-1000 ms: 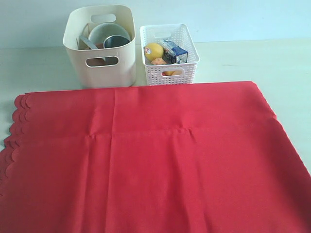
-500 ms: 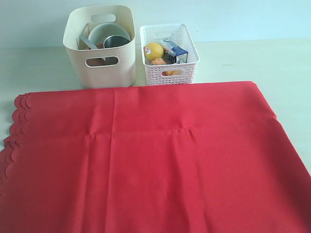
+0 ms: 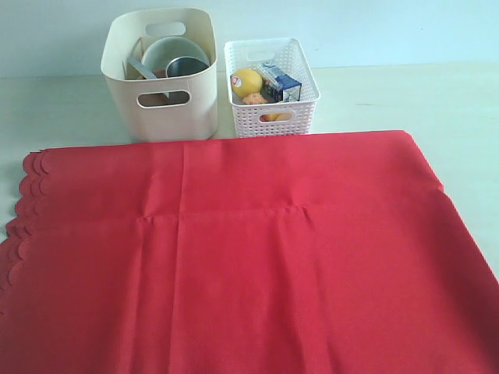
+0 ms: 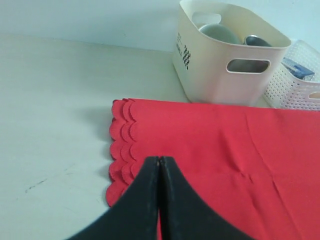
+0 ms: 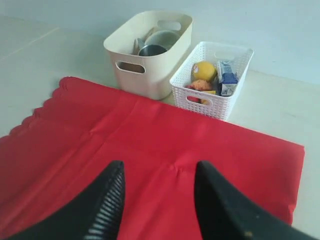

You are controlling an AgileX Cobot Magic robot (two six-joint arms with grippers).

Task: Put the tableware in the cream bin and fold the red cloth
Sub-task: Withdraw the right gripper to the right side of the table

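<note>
Two containers stand past the far edge of the large bright red fabric cloth (image 3: 249,257): the tall cream plastic bin (image 3: 196,109) at its 11 o'clock and the smaller white lattice basket (image 3: 257,118) at 12, just beside each other. We see the cloth spread flat over the pale tabletop (image 3: 405,97). Its scalloped edge at 9 o'clock is stacked in several layers, and faint creases cross near the middle. The bin holds a pale green-white bowl (image 3: 165,51) and a small steel cup (image 3: 187,67); other pieces in it we cannot make out. The basket holds a yellow lemon (image 3: 246,81) and a blue milk carton (image 3: 284,86). On our left gripper (image 4: 159,165) the black jaws are pressed together over the scalloped edge, with nothing seen between them. Our right gripper (image 5: 159,169) is partly open and empty above the cloth. A plain pale blue wall (image 3: 390,31) is behind.
</note>
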